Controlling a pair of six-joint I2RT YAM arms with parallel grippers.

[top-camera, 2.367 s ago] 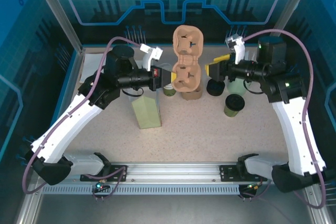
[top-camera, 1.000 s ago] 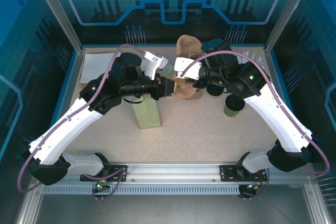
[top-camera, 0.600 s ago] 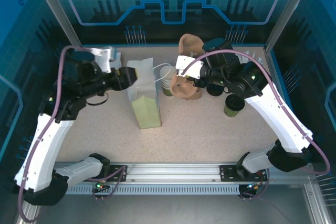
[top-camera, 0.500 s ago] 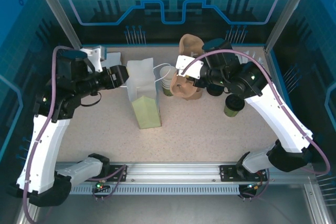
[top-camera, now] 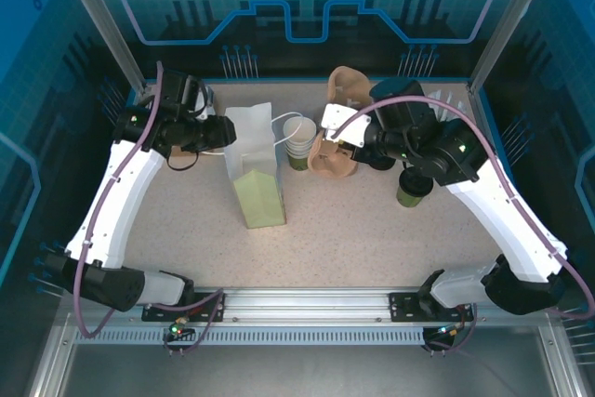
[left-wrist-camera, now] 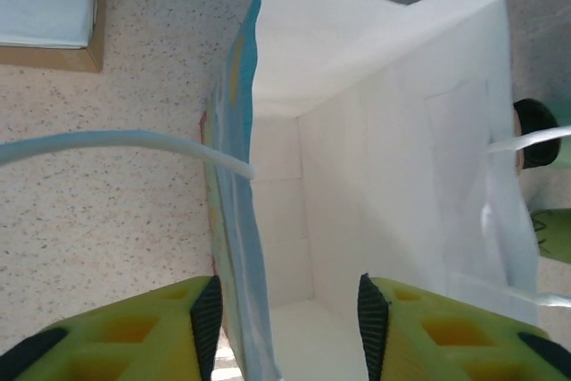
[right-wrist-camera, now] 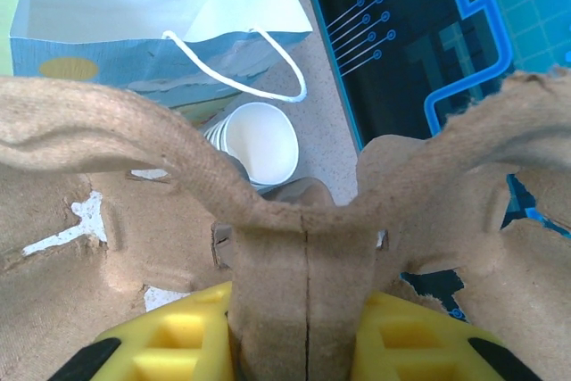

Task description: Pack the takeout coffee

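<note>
Staging step of the packing: right gripper (right-wrist-camera: pixel 297 338) is pinching the centre ridge of the pulp carrier (top-camera: pixel 327 163), left gripper (left-wrist-camera: pixel 288 314) is straddling a wall of the paper bag (top-camera: pixel 251 137) with fingers (left-wrist-camera: pixel 207 320) spread, and the takeout coffee (top-camera: pixel 298 143) is standing on the table (top-camera: pixel 372 239) to the right of the carrier, probably awaiting seating in a pocket.

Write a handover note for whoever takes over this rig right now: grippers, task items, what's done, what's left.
Left gripper: open, fingers astride one wall of the open paper bag.
Right gripper: shut on the centre ridge of the pulp carrier.
Coffee cup: on the table to the right of the carrier, in no pocket.
Done: carrier gripped. Left: probably put the carrier in the bag, then seat the cup in a pocket.
</note>
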